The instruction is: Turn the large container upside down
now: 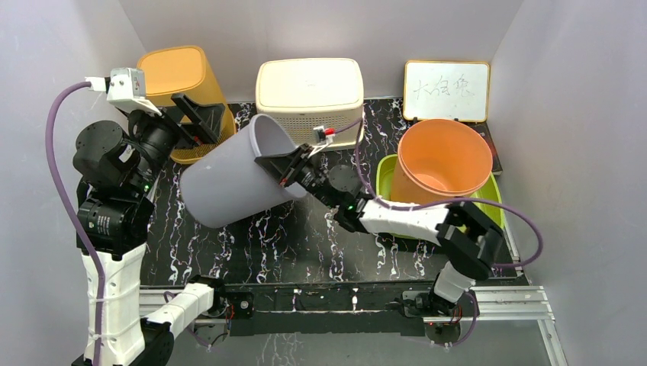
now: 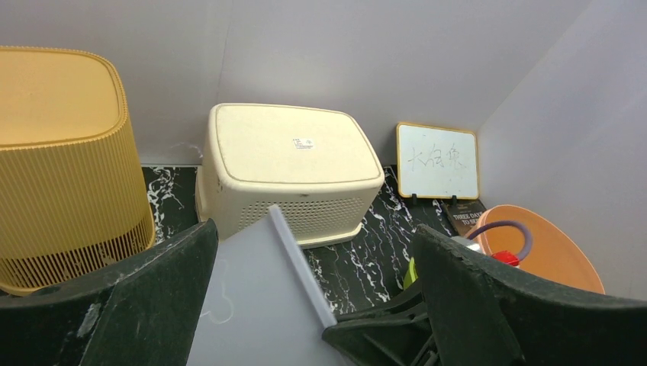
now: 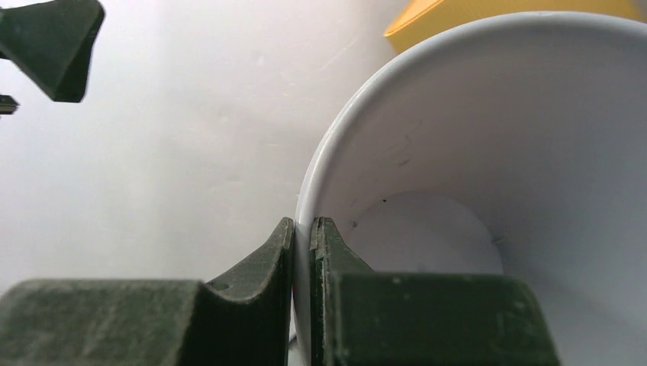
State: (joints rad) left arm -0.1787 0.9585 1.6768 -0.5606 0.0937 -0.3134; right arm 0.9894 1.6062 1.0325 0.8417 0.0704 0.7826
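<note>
Right jaws pinch the bin (image 1: 229, 183) rim; left jaws gape wide. We cannot tell whether its base touches the bench (image 1: 305, 252); long axis slants, mouth facing back-right

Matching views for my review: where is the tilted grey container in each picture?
Top external: centre, the grey container lies tilted.
Left wrist: bottom centre, its outer wall.
Right wrist: right half, interior showing.
Shared landmark: yellow basket.

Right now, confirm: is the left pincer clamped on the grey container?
No, the left pincer stands wide open; only the right pincer pinches the grey container.
</note>
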